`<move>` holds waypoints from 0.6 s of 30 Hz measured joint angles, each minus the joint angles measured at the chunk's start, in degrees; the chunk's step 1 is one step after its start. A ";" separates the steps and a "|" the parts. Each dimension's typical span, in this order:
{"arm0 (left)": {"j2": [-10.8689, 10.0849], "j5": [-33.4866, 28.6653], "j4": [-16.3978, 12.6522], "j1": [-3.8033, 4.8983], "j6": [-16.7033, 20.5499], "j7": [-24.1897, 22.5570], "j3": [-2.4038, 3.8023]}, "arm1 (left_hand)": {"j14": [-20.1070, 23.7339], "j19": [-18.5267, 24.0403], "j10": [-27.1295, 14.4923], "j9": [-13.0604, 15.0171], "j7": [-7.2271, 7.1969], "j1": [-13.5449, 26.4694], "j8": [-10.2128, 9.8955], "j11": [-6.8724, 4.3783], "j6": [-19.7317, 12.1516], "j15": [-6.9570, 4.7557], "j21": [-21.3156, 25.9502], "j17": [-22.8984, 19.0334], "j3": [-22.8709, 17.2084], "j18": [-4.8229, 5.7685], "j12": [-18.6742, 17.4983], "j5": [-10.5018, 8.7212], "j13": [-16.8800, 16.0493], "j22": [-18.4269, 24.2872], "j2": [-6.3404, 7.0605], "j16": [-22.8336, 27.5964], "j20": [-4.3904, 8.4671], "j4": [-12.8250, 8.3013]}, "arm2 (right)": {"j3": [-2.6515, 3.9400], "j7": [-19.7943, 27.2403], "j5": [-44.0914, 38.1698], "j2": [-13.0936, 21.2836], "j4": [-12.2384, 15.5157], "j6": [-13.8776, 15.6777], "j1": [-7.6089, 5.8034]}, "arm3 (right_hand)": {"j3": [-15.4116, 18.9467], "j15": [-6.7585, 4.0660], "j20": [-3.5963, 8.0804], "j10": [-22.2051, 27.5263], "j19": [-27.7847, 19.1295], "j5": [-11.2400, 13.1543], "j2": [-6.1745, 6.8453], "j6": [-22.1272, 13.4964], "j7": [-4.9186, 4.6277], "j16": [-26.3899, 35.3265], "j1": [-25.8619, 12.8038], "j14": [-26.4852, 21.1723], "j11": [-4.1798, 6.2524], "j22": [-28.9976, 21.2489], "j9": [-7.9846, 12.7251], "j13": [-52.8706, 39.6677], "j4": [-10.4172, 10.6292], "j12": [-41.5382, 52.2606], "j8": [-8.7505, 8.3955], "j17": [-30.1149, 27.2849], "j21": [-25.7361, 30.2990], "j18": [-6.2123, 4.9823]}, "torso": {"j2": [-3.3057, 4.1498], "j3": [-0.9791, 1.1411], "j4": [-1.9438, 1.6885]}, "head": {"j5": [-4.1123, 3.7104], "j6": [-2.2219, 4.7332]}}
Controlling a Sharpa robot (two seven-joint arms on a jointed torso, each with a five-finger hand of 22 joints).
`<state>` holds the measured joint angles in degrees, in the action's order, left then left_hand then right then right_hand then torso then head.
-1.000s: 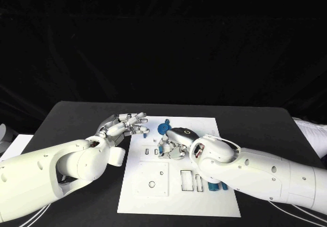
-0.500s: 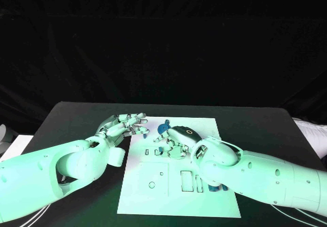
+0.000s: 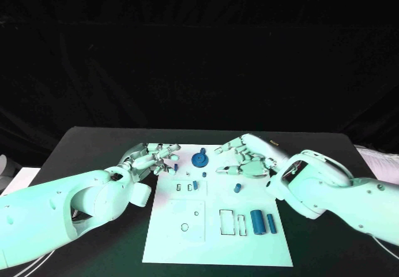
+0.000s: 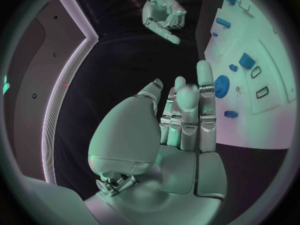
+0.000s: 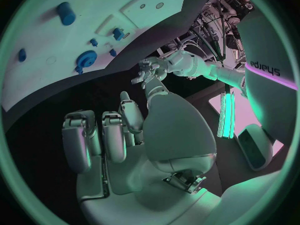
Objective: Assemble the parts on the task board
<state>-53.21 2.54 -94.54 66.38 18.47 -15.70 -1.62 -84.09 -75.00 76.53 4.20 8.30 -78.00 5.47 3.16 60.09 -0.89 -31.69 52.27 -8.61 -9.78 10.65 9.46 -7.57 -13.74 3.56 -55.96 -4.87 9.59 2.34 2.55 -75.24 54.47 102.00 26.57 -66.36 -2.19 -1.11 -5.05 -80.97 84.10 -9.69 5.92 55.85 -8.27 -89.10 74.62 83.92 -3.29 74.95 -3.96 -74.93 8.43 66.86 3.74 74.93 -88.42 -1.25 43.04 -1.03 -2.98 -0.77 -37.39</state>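
Note:
The white task board (image 3: 218,242) lies in the middle of the black table. A blue gear (image 3: 200,158) stands near its far edge, with small blue parts (image 3: 195,185) and another small piece (image 3: 238,187) below it. Two blue cylinders (image 3: 263,223) lie at the board's right side. My left hand (image 3: 154,156) hovers at the board's far left corner, fingers stretched out and empty. My right hand (image 3: 245,157) is raised over the board's far right part, fingers curled in, with nothing seen in them. The left wrist view shows the left hand (image 4: 181,120), the gear (image 4: 222,85) and the right hand (image 4: 164,12).
Empty rectangular slots (image 3: 226,221) and a square recess (image 3: 186,218) mark the board's near half. Bare black table (image 3: 332,156) lies on both sides of the board. In the right wrist view the board (image 5: 144,15) curves beyond the right hand (image 5: 106,140).
My right hand has lifted off the board's middle and drawn back to the right, uncovering the small blue parts and the cylinders. My left hand has hardly moved.

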 measured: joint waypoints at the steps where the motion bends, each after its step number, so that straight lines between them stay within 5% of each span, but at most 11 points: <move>1: 0.10 1.36 0.16 0.01 -0.27 1.38 0.00 | 0.09 -0.70 2.13 0.23 -0.81 0.00 0.64 -0.74 0.81 -0.68 -2.04 8.85 0.11 0.00 2.10 0.00 -1.57 -1.26 0.00 -8.73 0.70 0.11 | 0.03 0.42 1.69 1.00 0.07 -0.07 -0.63 | 0.06 0.00 0.00 0.00 0.00 -0.76 -0.29 0.18 -0.18 0.00 0.29 0.00 0.00 0.00 0.00 0.00 -0.06 0.00 0.00 0.00 0.00 0.00 | -0.16 0.05 0.10 | 0.05 0.00; 3: 0.45 5.13 0.81 0.28 -1.55 6.04 0.01 | 0.16 -2.85 0.85 0.76 -1.30 0.75 1.55 -1.22 1.12 -1.64 -12.01 19.56 0.59 0.35 7.70 0.00 -7.27 -10.77 -0.75 -20.49 1.71 0.55 | 0.10 1.06 5.55 2.98 -0.08 -0.13 -1.97 | 0.24 0.00 0.00 0.00 0.00 -2.17 -0.97 0.36 0.00 0.00 0.97 0.00 0.00 0.00 0.00 0.00 -0.24 0.00 0.00 0.00 0.00 0.00 | -0.42 0.13 0.26 | 0.19 -0.03; 5: 1.07 8.73 1.95 1.18 -3.20 10.95 -0.01 | 0.12 -4.88 0.47 1.37 -1.73 1.11 2.75 -1.62 1.54 -1.68 -23.83 22.14 1.74 2.18 13.59 -0.37 -12.27 -25.24 -0.39 -27.56 2.04 0.23 | 0.13 1.38 8.53 4.26 -0.56 -0.10 -2.69 | 0.29 0.00 0.00 0.03 0.00 -3.80 -1.40 0.36 0.00 0.00 1.40 0.00 0.03 -0.01 0.01 -0.04 -0.29 0.00 0.00 0.00 0.22 0.00 | -0.73 0.23 0.42 | 0.25 -0.09; 7: 2.07 13.29 3.49 2.64 -5.49 17.09 0.08 | 0.02 -5.76 -0.63 1.96 -1.90 1.77 4.04 -2.03 1.72 -1.80 -30.86 22.61 2.91 2.88 19.18 -0.42 -16.99 -33.83 0.27 -31.26 2.14 0.48 | 0.02 1.55 11.53 5.35 -1.18 0.02 -3.13 | 0.44 0.00 0.00 0.21 0.00 -4.86 -1.63 0.36 0.00 0.23 1.63 0.00 0.21 -0.01 0.01 -0.10 -0.45 -0.22 0.00 0.00 0.35 0.00 | -1.03 0.33 0.51 | 0.27 -0.21; 9: 2.75 17.15 4.36 3.55 -7.51 22.11 0.23 | 0.05 -5.77 -2.06 2.64 -2.10 2.64 5.47 -2.05 1.52 -1.74 -34.95 22.68 4.02 3.09 25.40 -0.88 -22.57 -38.81 0.47 -33.11 2.14 1.30 | -0.12 1.58 13.58 5.96 -1.69 0.11 -3.33 | 0.44 0.00 0.00 0.21 0.00 -4.97 -1.71 0.36 0.00 0.23 1.72 0.00 0.21 -0.01 0.01 -0.15 -0.45 -0.35 0.00 0.00 0.36 0.00 | -1.37 0.48 0.60 | 0.55 -0.34; 14: 4.89 27.04 6.26 5.01 -12.05 33.17 0.14 | 0.15 -7.79 -0.22 5.29 -3.22 4.58 10.78 -2.74 1.85 -1.98 -43.50 22.68 6.71 4.96 46.70 -0.88 -43.59 -50.55 -0.35 -33.87 2.08 3.73 | -0.33 1.51 17.06 6.73 -2.65 0.41 -3.61 | 0.44 0.00 0.00 0.21 0.00 -5.41 -2.02 0.55 0.19 0.23 2.02 0.00 0.20 -0.01 0.01 -0.14 -0.45 -0.35 0.00 -0.01 0.36 0.00 | -1.93 0.82 0.77 | 0.97 -0.65; 18: 6.89 35.15 7.26 6.09 -14.82 40.18 0.14 | 0.13 -8.74 1.21 9.17 -4.54 7.52 16.39 -3.60 1.53 -3.10 -47.92 22.68 8.64 5.81 55.20 -0.88 -52.43 -57.40 -1.82 -33.87 2.65 6.66 | -0.50 1.25 18.53 6.77 -3.40 0.70 -3.68 | 0.55 0.00 0.00 0.22 0.00 -6.08 -2.39 0.55 0.19 0.45 2.39 0.00 0.20 -0.01 0.02 -0.16 -0.55 -0.36 0.00 -0.01 0.36 0.00 | -2.32 0.97 0.83 | 1.29 -0.96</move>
<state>-46.32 37.69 -87.28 72.47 3.65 24.48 -1.48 -83.95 -83.74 77.74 13.37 3.76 -70.47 21.86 -0.44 61.62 -3.99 -79.61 74.95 0.03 -3.97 65.85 8.58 -60.00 -71.14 1.75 -89.83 -2.22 16.25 1.84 3.80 -56.71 61.24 98.60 27.27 -70.04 -1.64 -1.11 -5.05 -80.75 84.10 -15.77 3.53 56.40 -8.08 -88.65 77.01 83.92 -3.08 74.93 -3.94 -75.09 7.88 66.50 3.74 74.91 -88.06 -1.25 40.72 -0.07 -2.15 0.52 -38.35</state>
